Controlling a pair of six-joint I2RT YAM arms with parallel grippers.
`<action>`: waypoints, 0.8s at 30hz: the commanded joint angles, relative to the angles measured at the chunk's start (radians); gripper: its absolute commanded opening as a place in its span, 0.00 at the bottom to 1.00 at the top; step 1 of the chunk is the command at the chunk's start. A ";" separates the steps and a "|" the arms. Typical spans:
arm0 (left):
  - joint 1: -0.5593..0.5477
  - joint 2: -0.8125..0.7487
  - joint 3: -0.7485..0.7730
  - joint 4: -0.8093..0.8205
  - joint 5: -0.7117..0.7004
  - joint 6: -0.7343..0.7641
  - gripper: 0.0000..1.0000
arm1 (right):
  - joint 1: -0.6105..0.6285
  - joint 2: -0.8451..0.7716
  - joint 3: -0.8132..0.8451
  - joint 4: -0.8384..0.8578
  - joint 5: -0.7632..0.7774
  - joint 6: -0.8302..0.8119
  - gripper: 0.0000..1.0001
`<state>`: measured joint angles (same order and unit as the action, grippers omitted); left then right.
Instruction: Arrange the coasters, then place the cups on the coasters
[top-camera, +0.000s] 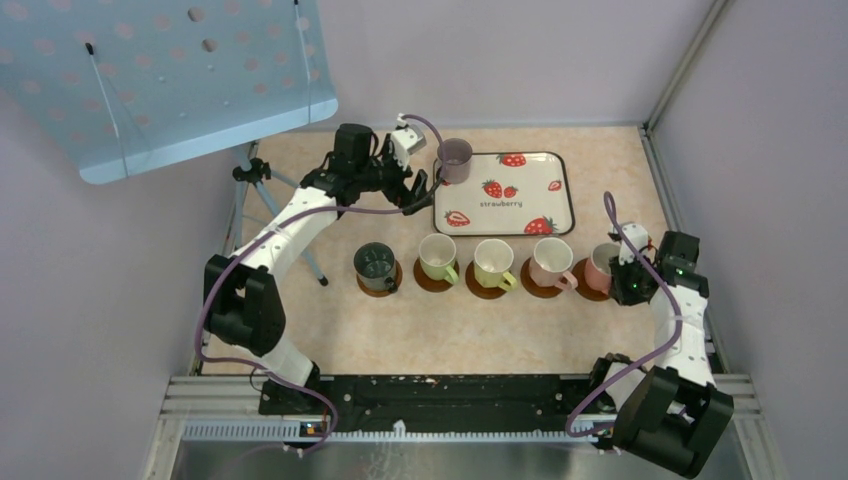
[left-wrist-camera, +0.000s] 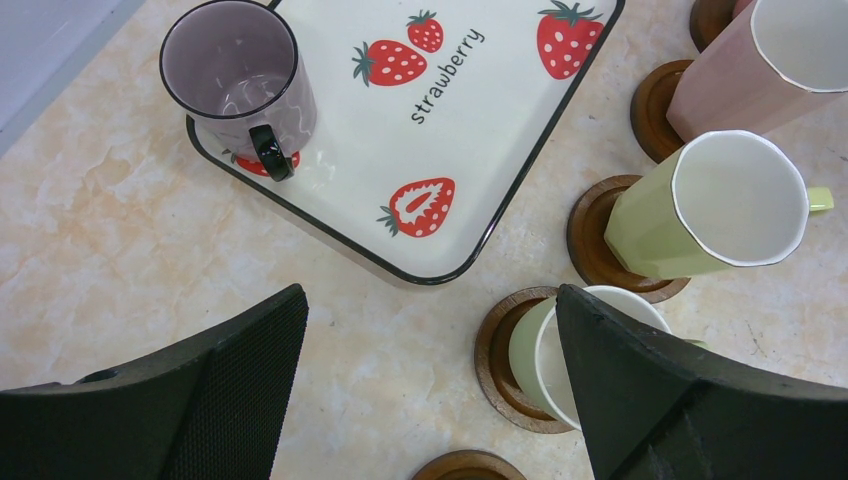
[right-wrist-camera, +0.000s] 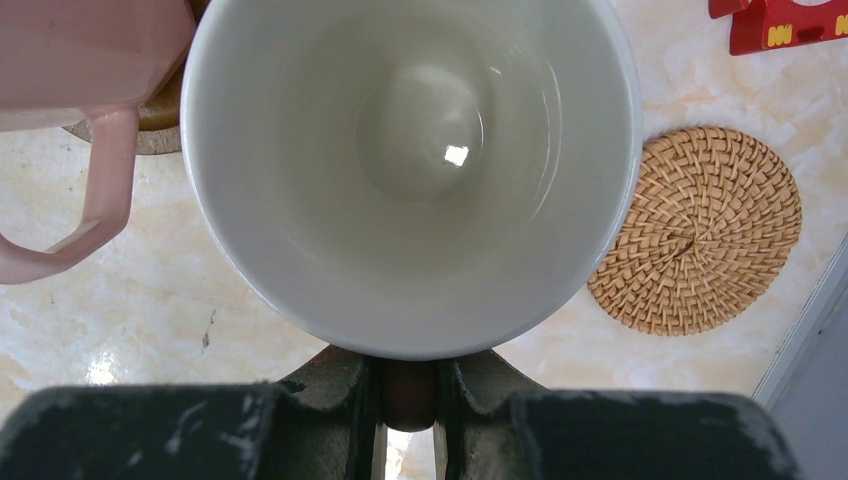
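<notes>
The left gripper hangs over the table just off the left edge of the strawberry tray. Its jaws are wide apart with nothing between them. The mauve cup stands upright in the tray's far-left corner, with its dark handle turned towards that gripper. Cup and gripper are apart.

Near the tray, five cups stand in a row across the table. From left to right they are a dark grey-green cup, a pale yellow-green cup, a second yellow-green cup, a pink cup and, at the right end, the end pink cup. Each has one of the brown coasters under it.

The right gripper sits at the right side of the end pink cup, its jaws nearly together and clamped on the cup's handle. In the right wrist view the cup's white inside fills most of the picture. I cannot tell whether this cup rests fully on its coaster or is held just above it. Its pink neighbour stands close on the left, handle towards the near side.

A round woven mat lies flat on the table just right of the held cup, not touching it. A red object shows beyond the mat, cut off by the edge of the view.
</notes>
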<state>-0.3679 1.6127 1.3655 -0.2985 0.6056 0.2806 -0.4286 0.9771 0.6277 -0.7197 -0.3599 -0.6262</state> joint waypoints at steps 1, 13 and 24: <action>0.005 -0.005 0.014 0.032 0.013 -0.018 0.99 | -0.003 -0.011 0.009 0.085 -0.041 -0.005 0.06; 0.006 0.005 0.013 0.033 0.006 -0.018 0.99 | -0.002 -0.003 0.010 0.018 -0.043 -0.035 0.31; 0.005 0.032 0.037 0.002 -0.030 -0.020 0.99 | -0.003 -0.020 0.100 -0.095 -0.054 -0.047 0.75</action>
<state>-0.3672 1.6344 1.3666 -0.3000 0.5991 0.2779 -0.4286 0.9794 0.6415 -0.7742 -0.3878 -0.6567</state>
